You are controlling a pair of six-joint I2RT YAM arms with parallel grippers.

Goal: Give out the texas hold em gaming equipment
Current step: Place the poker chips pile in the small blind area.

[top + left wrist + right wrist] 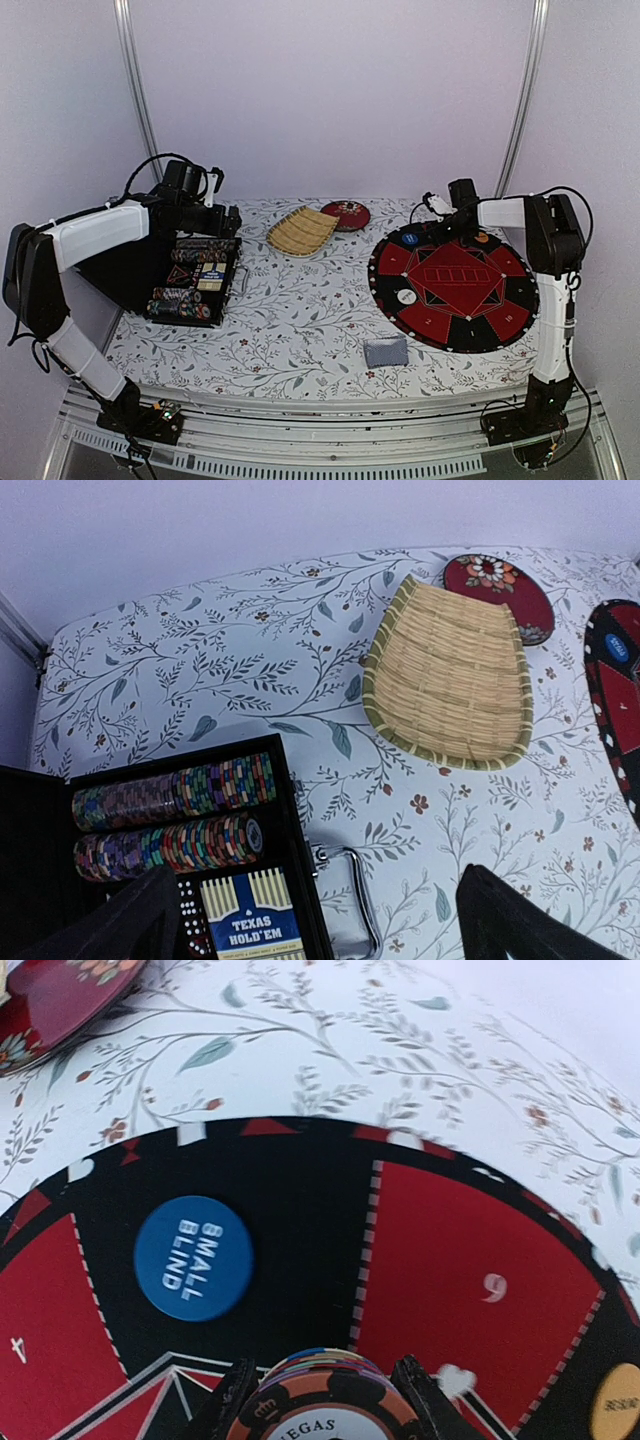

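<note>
Pale lilac walls close in a tabletop (300, 335) covered in a leaf-and-flower print.

From above, my left gripper (228, 222) hangs over the far end of an open black case (150, 270) at the left, whose long axis runs near to far. A woven tray (302, 232) sits mid-back with a red dish (346, 214) just beside its far corner. At the right lies a round red-and-black mat (455, 285). It has a blue button (410, 239) at its far left and a white button (406, 296) near its left rim. My right gripper (452, 227) is low over its far edge. The card deck (386, 351) lies back-up on the tabletop just off the mat's near rim, long axis left to right.

My left wrist camera shows what the top view blurs. Two chip rows (175, 815) of mixed colours lie on their sides in the case, their axes running across the picture. Below them are dice (190, 910) and a blue card box (250, 920) lettered TEXAS HOLD'EM. My fingers (520, 920) stand wide apart.

Only my right wrist camera shows the chip stack (320, 1415), upright over the mat and clamped between my right fingers; its top chip reads VEGAS. The blue button reads SMALL BLIND, and an orange button (618, 1405) peeks in at the right edge.
</note>
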